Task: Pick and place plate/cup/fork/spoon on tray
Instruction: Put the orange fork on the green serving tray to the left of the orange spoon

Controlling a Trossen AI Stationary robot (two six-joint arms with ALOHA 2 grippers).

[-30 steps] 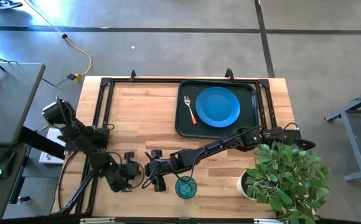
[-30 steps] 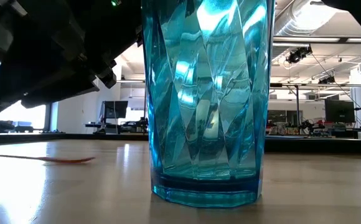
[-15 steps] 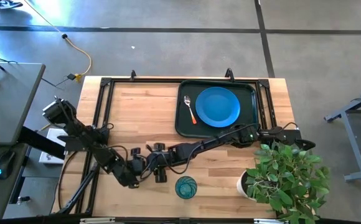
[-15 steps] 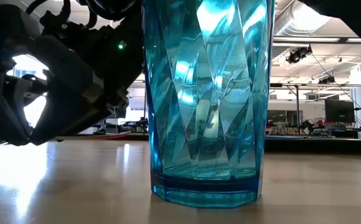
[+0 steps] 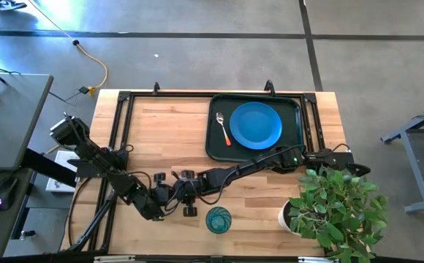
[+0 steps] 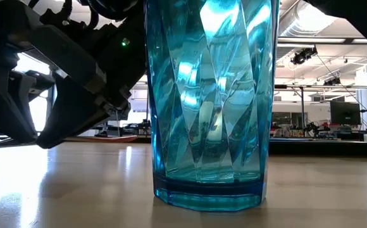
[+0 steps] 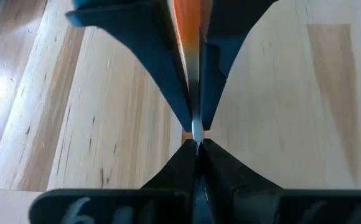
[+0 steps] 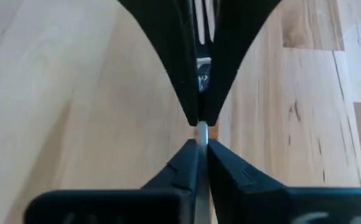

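Observation:
The fork (image 7: 190,37), silver metal with an orange handle, is held level between my two grippers over the table's near middle. My left gripper (image 7: 196,149) and my right gripper (image 8: 200,146) meet tip to tip, both shut on it; from above they show as left (image 5: 172,194) and right (image 5: 186,193). The see-through teal cup (image 5: 218,219) stands upright on its base just nearer than the grippers and fills the low view (image 6: 212,95). The blue plate (image 5: 256,124) and the spoon (image 5: 223,128) lie flat in the dark tray (image 5: 212,150) at the far right. My left gripper pinches the fork's silver metal part (image 7: 197,132), next to the orange handle, between its two fingertips. The fingers slant down and point toward the table's right. My right gripper has the orange handle (image 7: 188,56) between its two fingers. The handle runs along the fingers, back toward the palm. They come slanting down from the table's right, and their tips meet at the silver part (image 8: 201,133).
A leafy plant (image 5: 336,208) in a white pot (image 5: 292,215) stands at the near right corner, beside my right arm. A black frame (image 5: 124,117) runs along the table's left and far edges. Bare wood lies on the table's left half.
My left gripper has gone toward the table's right and a little toward its far edge, carrying the fork. My right gripper has drawn toward the far edge, away from the cup, and now meets the left one tip to tip. The cup has stayed put.

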